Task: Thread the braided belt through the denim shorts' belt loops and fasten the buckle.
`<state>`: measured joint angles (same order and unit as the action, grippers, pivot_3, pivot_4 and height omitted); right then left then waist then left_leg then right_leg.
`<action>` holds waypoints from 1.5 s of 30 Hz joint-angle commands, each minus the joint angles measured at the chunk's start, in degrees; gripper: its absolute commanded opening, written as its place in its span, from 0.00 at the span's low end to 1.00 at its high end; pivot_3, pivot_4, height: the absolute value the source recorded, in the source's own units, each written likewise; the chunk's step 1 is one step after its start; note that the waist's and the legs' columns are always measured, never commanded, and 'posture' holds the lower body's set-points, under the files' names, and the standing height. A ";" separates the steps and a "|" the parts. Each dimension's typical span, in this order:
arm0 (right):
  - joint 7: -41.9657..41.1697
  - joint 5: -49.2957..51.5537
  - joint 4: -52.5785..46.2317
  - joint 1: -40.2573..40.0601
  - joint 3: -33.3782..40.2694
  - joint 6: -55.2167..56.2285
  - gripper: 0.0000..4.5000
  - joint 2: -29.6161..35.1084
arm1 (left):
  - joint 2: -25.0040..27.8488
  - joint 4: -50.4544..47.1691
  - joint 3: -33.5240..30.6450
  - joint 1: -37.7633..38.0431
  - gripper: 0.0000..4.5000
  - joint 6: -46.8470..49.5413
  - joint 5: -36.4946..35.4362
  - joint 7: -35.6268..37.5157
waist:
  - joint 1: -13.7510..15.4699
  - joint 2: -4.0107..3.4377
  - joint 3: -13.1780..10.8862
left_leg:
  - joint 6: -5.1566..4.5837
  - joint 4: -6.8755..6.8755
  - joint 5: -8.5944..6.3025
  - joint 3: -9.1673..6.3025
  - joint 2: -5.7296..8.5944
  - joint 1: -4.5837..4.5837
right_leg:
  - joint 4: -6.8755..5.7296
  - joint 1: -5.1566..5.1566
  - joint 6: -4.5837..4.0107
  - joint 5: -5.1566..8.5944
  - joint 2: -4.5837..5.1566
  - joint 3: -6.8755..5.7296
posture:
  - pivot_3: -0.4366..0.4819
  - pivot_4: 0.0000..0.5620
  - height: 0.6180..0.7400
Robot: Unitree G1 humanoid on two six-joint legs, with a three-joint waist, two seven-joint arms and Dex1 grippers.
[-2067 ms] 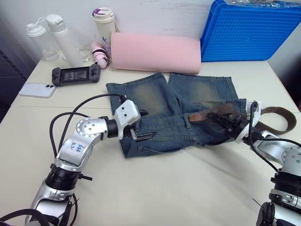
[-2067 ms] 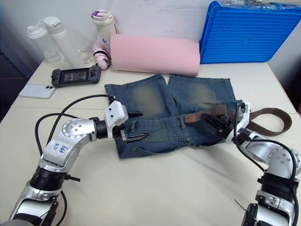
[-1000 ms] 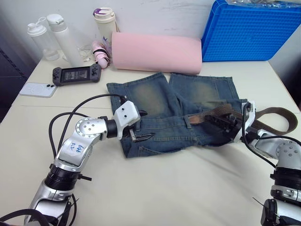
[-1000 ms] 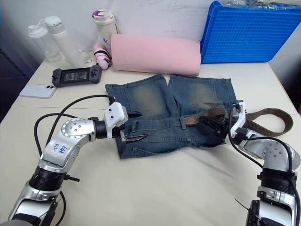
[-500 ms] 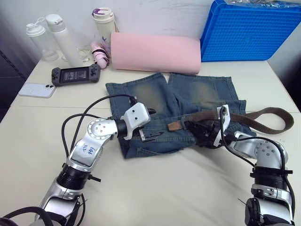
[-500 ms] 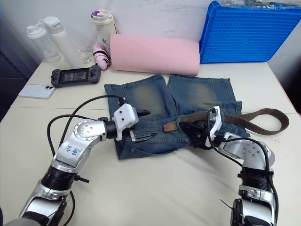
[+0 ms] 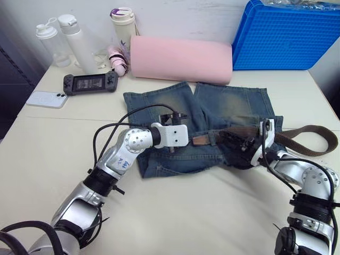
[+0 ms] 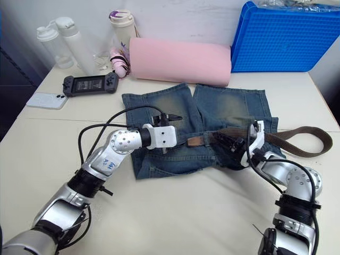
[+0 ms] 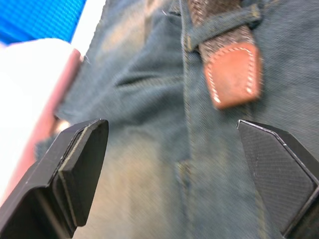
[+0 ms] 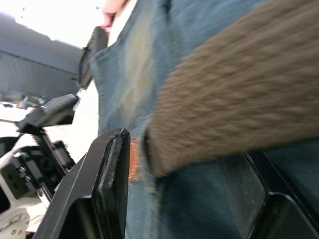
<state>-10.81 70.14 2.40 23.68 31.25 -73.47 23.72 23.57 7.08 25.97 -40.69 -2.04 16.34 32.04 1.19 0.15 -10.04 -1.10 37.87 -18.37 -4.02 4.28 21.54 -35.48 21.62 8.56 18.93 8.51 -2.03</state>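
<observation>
Bench (image 7: pixel 175 212) carries everything; blue crate (image 7: pixel 287 34) and pink roll (image 7: pixel 180 57) along the back edge, bottles, game console (image 7: pixel 89 82) and phone (image 7: pixel 47 99) at back left; denim shorts (image 7: pixel 212 114) lie flat mid-bench, waistband toward the robot, legs toward the roll.

Braided belt (image 7: pixel 311 135) runs along the waistband, long axis left-right; free end loops off the shorts on the right side; tan leather tip (image 9: pixel 233 74) sits just past a belt loop (image 9: pixel 222 22), pointing toward the left gripper (image 9: pixel 174 149).

Left gripper's jaws are spread wide over the waistband, tip lying between them and just ahead, not touching; right gripper (image 7: pixel 239 146) has its jaws open around the belt strap further right on the waistband.

Judgement: left arm is nearer the tip, so it takes the next pull; tip axis lines up with the waistband, so the pull goes leftward toward the next loop; risk is catching denim with the tip.
</observation>
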 commanded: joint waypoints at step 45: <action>-12.76 -26.81 -10.21 -10.85 -21.75 16.44 0.01 29.19 | -0.06 3.19 1.46 -1.40 0.00 -17.66 16.50 -6.14 | 0.13 0.04 -0.03 | -0.06 0.10 0.02 0.17 -0.03 0.06 | 0.09 -0.02 0.05 -0.02 0.02 -0.10 | 0.48 0.27 1.00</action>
<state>-22.59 46.93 -8.26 12.41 11.48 -58.49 52.37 22.80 12.71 29.12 -42.30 -20.36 32.84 25.36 1.32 0.20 -10.07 -1.16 37.98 -18.35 -3.85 4.25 21.61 -35.39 21.60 8.61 18.91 8.54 -2.13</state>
